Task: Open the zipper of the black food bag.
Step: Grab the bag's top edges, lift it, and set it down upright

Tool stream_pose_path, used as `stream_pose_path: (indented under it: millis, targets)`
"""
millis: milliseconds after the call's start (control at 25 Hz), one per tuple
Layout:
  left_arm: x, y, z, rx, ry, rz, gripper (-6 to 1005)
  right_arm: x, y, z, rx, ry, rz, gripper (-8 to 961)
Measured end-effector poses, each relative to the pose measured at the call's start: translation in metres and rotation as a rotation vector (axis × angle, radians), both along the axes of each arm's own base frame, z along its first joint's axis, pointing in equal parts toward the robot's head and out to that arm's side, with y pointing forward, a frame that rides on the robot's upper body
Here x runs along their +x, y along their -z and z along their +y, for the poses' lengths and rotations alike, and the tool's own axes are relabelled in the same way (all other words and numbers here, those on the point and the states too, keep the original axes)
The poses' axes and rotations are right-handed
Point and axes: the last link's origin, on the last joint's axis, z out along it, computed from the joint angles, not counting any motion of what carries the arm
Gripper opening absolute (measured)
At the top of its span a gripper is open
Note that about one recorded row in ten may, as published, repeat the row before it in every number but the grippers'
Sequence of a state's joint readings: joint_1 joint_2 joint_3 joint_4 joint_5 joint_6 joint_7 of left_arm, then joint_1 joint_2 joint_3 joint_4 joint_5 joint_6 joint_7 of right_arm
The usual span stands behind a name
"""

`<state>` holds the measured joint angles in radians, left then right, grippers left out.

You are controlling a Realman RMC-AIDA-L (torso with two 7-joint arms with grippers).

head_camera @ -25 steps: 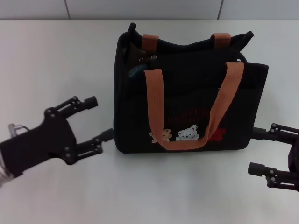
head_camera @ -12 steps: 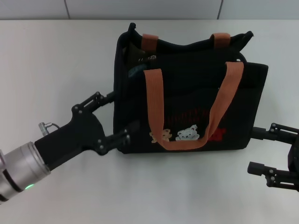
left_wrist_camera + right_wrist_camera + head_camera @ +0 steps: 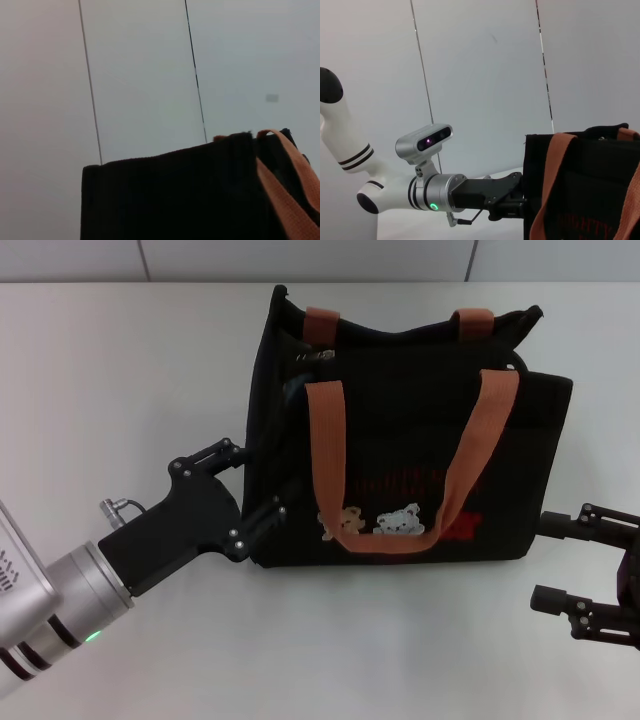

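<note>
Left pincer (image 3: 252, 485), fingers spread, straddles the lower left corner of the black food bag (image 3: 400, 450), which stands upright on the white bench (image 3: 120, 360). Zipper (image 3: 310, 357) lies along the top rim, above and beyond that pincer. Right pincer (image 3: 560, 560), fingers apart and holding nothing, sits just off the bag's lower right corner.

A plain white bench (image 3: 120, 370) is spreading across the whole scene. Behind the bench, a pale panelled wall (image 3: 300, 258) with thin dark seams is running along its far edge.
</note>
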<state>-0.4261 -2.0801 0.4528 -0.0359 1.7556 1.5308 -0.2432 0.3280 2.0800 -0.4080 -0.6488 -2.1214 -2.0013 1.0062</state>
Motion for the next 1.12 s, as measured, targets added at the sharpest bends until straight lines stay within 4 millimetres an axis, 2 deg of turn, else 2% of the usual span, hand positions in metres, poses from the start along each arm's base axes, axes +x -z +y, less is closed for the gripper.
stream_pose_path:
  millis: [360, 600, 920, 1120]
  targets:
    - [0.001, -0.002, 0.002, 0.052, -0.03, -0.032, 418, 0.001, 0.0, -0.001, 0.005, 0.006, 0.0, 738]
    - [0.002, -0.004, 0.003, 0.064, -0.017, -0.034, 310, 0.001, -0.002, 0.0, 0.017, 0.008, 0.008, 738]
    - [0.007, -0.009, 0.005, 0.073, 0.018, -0.046, 229, 0.001, -0.004, 0.001, 0.037, 0.012, 0.018, 739]
    - [0.008, -0.025, 0.01, 0.133, 0.06, -0.066, 162, -0.002, -0.009, 0.004, 0.082, 0.008, 0.049, 739]
